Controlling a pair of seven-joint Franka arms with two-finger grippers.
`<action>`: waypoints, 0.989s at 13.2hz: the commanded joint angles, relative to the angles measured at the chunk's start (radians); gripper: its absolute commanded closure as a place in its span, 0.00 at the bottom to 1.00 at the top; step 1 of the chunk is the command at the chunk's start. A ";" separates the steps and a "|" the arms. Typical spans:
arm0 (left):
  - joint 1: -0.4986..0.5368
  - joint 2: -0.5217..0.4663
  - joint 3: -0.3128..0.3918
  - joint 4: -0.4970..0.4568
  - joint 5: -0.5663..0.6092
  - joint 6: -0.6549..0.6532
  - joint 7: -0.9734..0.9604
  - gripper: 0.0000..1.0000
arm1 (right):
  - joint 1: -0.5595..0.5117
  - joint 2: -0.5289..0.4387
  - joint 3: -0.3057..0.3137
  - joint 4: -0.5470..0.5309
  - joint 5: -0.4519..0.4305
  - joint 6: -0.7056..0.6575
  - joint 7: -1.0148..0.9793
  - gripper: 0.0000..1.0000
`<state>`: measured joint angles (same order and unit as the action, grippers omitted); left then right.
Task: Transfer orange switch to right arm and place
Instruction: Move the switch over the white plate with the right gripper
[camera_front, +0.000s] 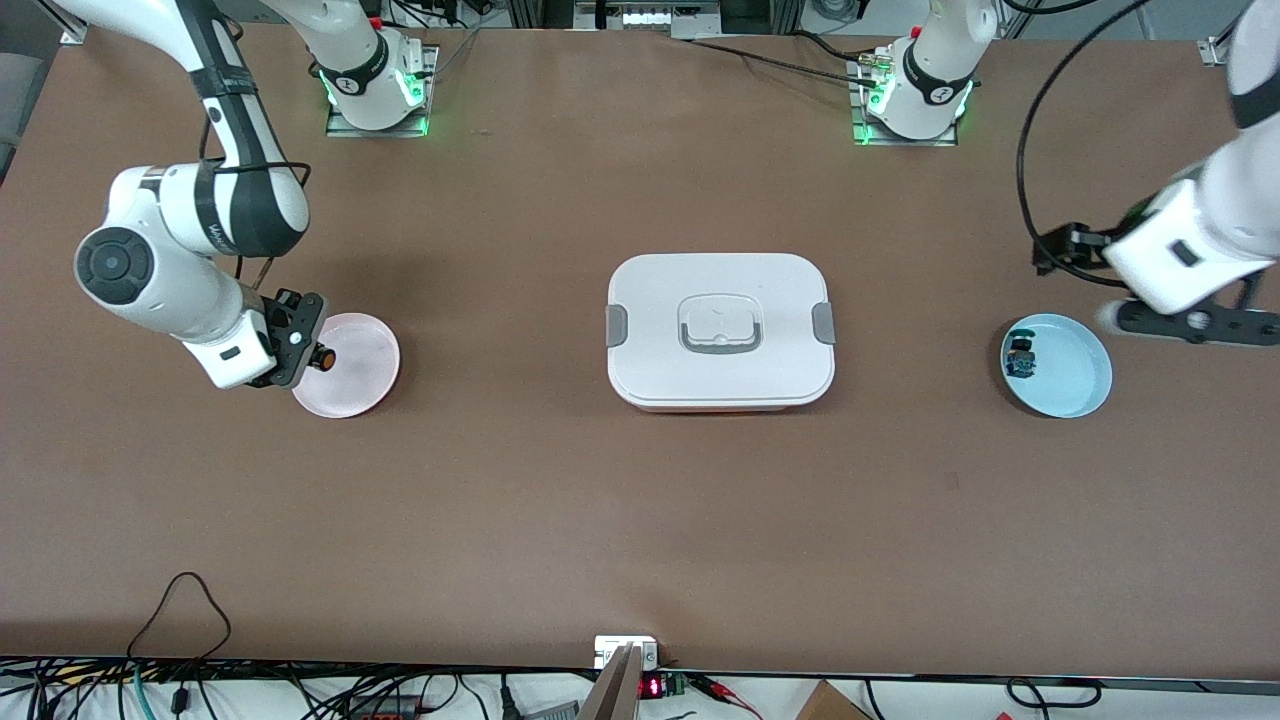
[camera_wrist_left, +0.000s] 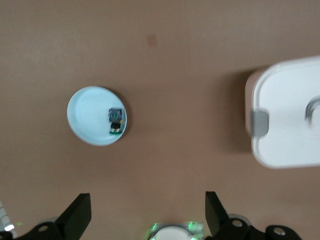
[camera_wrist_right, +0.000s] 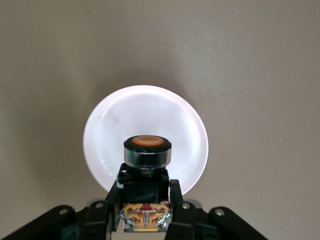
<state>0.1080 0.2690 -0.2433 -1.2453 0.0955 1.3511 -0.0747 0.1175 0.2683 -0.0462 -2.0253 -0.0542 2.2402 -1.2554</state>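
Orange switch (camera_wrist_right: 147, 165), clamped in the right end effector (camera_front: 300, 345) at the frame's left, hangs directly over the pink plate (camera_front: 365, 385), axis horizontal; left end effector (camera_wrist_left: 145, 212) waits open, upper right.

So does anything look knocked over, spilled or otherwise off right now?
Nothing stands out. The right gripper holds the orange switch over the pink plate; the left gripper hangs open, the white box sits closed.

Lidded box (camera_front: 720, 330) between two plates (camera_front: 355, 385)
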 joint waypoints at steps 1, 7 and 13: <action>-0.077 -0.285 0.169 -0.430 -0.079 0.349 -0.028 0.00 | -0.002 -0.035 0.006 -0.136 -0.021 0.169 -0.123 1.00; -0.159 -0.327 0.213 -0.494 -0.056 0.367 0.002 0.00 | -0.002 -0.011 0.006 -0.240 -0.024 0.317 -0.133 1.00; -0.136 -0.315 0.213 -0.470 -0.057 0.290 0.010 0.00 | -0.027 0.038 0.005 -0.277 -0.024 0.418 -0.183 0.99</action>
<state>-0.0275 -0.0389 -0.0289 -1.7178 0.0342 1.6668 -0.0730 0.1143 0.2999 -0.0453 -2.2819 -0.0629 2.6107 -1.4073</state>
